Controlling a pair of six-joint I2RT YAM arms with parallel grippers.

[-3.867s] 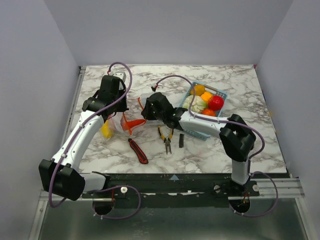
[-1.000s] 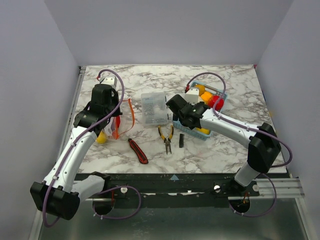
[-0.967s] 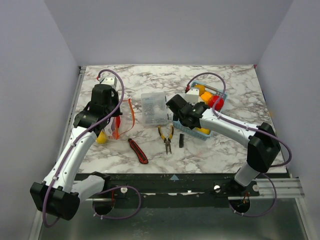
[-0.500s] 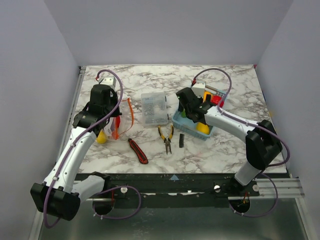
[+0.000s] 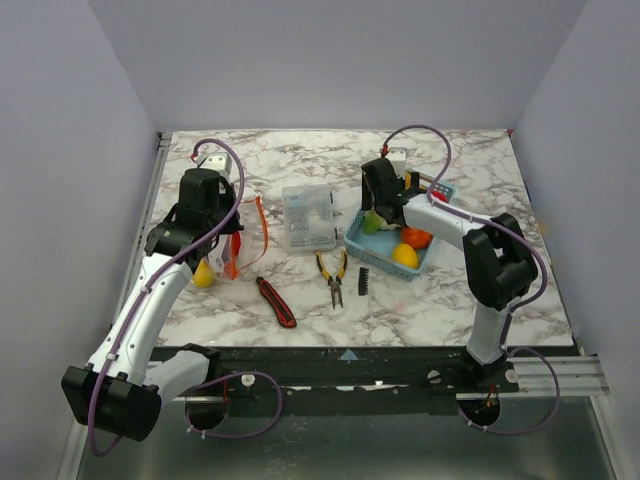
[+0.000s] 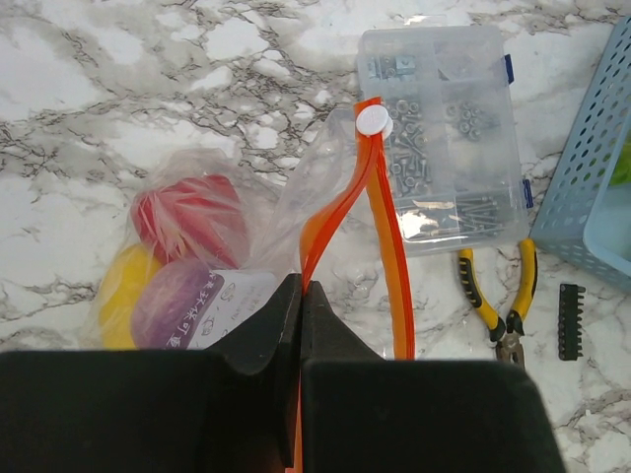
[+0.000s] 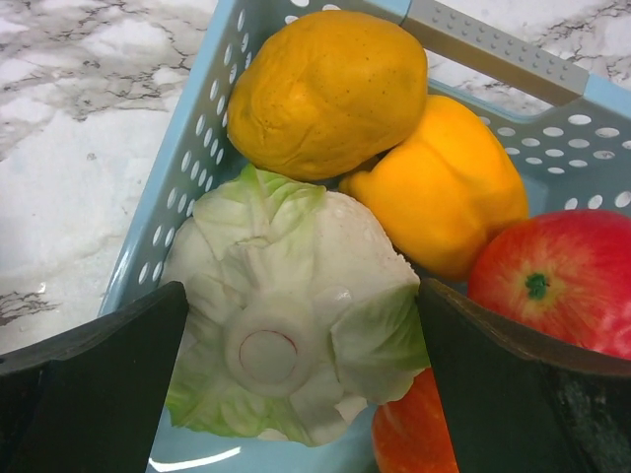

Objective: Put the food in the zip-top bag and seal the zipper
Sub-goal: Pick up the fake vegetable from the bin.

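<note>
The zip-top bag point(image 6: 296, 197) lies at the table's left with a red piece point(image 6: 187, 212), a yellow piece point(image 6: 123, 296) and a purple piece point(image 6: 173, 305) of food inside. Its zipper point(image 6: 389, 256) is an orange strip standing apart at the mouth. My left gripper point(image 6: 301, 288) is shut on one side of that strip; from above the gripper point(image 5: 228, 240) is over the bag point(image 5: 240, 235). My right gripper point(image 7: 296, 365) is open, low inside the blue basket point(image 7: 202, 138), its fingers either side of a white-green cabbage point(image 7: 296, 296). A yellow-orange fruit point(image 7: 330, 89), yellow pepper point(image 7: 439, 192) and red apple point(image 7: 562, 286) lie beside the cabbage.
A rigid clear compartment box point(image 5: 307, 218) stands between the bag and the basket point(image 5: 358, 240). Yellow-handled pliers point(image 5: 333, 275), a black bit strip point(image 5: 364, 281) and a red-and-black utility knife point(image 5: 277, 302) lie in front of it.
My right arm has swung from the table's middle to the basket, opened its jaws wide and come down over the cabbage. The left gripper has kept its hold on the zipper strip.
</note>
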